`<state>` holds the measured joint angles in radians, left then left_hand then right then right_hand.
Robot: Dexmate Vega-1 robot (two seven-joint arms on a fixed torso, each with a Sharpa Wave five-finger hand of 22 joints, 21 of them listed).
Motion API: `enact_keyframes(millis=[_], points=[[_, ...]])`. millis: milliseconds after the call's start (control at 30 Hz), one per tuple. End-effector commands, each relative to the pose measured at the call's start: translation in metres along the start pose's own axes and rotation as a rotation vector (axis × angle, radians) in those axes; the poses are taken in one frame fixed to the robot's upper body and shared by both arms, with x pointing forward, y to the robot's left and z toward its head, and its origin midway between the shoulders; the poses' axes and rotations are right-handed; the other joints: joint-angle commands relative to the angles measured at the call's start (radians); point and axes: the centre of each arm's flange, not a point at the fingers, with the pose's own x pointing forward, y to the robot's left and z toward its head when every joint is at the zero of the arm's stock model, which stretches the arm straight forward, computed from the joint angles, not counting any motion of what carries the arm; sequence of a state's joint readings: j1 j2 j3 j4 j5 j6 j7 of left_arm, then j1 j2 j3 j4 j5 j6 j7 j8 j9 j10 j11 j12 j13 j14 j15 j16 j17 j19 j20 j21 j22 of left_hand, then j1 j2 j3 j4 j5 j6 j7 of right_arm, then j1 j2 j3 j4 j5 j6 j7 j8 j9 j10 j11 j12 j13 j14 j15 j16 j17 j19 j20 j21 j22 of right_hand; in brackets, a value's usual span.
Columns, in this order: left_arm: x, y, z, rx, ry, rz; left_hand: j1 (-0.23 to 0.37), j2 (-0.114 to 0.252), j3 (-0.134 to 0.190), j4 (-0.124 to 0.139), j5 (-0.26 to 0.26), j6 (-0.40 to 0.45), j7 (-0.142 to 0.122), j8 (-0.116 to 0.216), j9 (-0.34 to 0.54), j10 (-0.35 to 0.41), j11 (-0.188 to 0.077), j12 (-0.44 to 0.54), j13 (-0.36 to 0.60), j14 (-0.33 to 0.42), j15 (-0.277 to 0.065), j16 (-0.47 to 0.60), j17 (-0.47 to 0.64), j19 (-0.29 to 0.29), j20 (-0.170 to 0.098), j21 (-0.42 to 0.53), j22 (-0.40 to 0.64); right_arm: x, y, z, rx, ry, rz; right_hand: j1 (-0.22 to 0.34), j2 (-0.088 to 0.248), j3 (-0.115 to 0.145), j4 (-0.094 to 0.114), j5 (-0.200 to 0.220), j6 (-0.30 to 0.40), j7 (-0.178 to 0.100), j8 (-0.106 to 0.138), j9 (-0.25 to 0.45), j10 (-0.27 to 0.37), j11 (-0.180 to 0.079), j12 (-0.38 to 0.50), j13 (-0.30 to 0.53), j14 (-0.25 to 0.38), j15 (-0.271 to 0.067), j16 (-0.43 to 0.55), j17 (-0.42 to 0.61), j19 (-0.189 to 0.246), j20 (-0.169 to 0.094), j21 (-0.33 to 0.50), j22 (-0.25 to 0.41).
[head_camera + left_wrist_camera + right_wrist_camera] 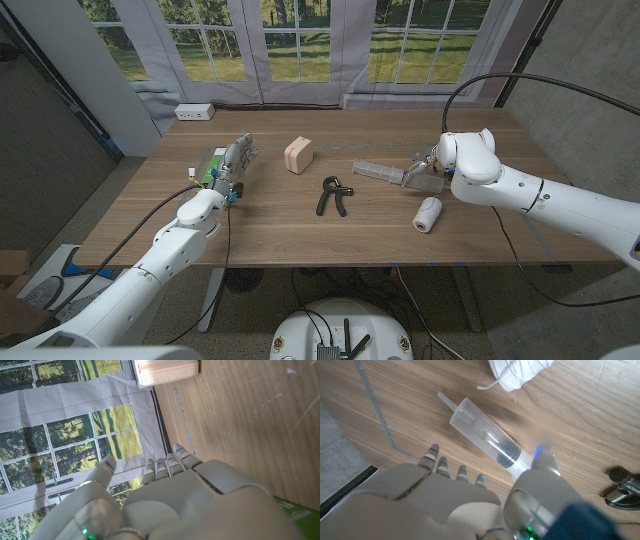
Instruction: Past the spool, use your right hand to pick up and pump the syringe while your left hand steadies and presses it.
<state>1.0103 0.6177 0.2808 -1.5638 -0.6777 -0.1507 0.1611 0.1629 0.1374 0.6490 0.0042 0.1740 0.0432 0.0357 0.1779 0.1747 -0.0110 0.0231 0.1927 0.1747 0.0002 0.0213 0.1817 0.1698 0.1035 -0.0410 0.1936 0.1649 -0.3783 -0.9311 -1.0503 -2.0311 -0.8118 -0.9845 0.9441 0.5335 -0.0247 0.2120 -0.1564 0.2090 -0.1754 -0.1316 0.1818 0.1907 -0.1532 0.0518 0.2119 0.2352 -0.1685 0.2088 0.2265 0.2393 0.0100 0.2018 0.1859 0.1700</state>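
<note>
A clear syringe lies on the wooden table beyond the white spool, its tip pointing toward the table's right side. My right hand hovers over its middle. In the right wrist view the syringe lies between my right hand's spread fingers and thumb, which stand on either side without closing on it. The spool of white thread shows beside the syringe. My left hand stands upright at the table's left with straight fingers and holds nothing; the left wrist view shows this hand before the window-print curtain and the table.
A black hand-grip exerciser lies mid-table, and a pale zipped case stands behind it. A green flat object lies beside my left hand. A white power strip sits at the table's back left edge.
</note>
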Motion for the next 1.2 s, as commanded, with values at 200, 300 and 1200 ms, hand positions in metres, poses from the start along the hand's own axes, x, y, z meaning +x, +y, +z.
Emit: enact_keyframes(millis=[200,300,1200], points=[[-0.0013,-0.0001,-0.0006,-0.002,-0.005,0.001,-0.010,0.034,0.008,-0.002,0.006,0.005,0.002,0.005,0.001,0.009,0.001,0.004,0.003,0.005,0.004,0.000,0.002,0.010,-0.013,0.002,0.005,0.0085,0.0086,0.0056,-0.046,0.041,-0.022,0.023,0.003,0.023,-0.006,-0.002,-0.143,-0.004,0.023,0.003,0.051,-0.012,0.025,0.007,0.056,-0.018,0.023,0.005,0.051,0.001,0.020,0.002],[-0.0009,-0.0014,-0.0017,-0.006,-0.004,-0.001,-0.010,0.034,0.009,-0.002,0.006,0.005,0.003,0.005,0.001,0.009,-0.001,0.004,0.003,0.006,0.004,0.000,0.002,0.010,-0.013,0.002,0.005,0.0093,0.0086,0.0062,-0.050,0.039,-0.024,0.031,0.005,0.029,-0.006,-0.003,-0.122,-0.004,0.031,0.003,0.073,-0.020,0.032,0.008,0.072,-0.026,0.029,0.006,0.072,-0.001,0.024,0.002],[-0.0051,-0.0002,-0.0045,-0.010,0.006,0.007,-0.017,0.033,0.017,-0.002,0.006,0.007,0.002,0.005,0.001,0.010,0.000,0.003,0.003,0.009,0.004,-0.001,0.002,0.012,-0.013,0.001,0.005,0.0117,0.0115,0.0073,-0.088,0.083,-0.142,0.197,0.000,0.110,-0.017,-0.023,0.256,-0.085,0.137,0.006,0.406,-0.133,0.114,0.017,0.371,-0.209,0.138,0.008,0.340,-0.062,0.031,-0.001]])
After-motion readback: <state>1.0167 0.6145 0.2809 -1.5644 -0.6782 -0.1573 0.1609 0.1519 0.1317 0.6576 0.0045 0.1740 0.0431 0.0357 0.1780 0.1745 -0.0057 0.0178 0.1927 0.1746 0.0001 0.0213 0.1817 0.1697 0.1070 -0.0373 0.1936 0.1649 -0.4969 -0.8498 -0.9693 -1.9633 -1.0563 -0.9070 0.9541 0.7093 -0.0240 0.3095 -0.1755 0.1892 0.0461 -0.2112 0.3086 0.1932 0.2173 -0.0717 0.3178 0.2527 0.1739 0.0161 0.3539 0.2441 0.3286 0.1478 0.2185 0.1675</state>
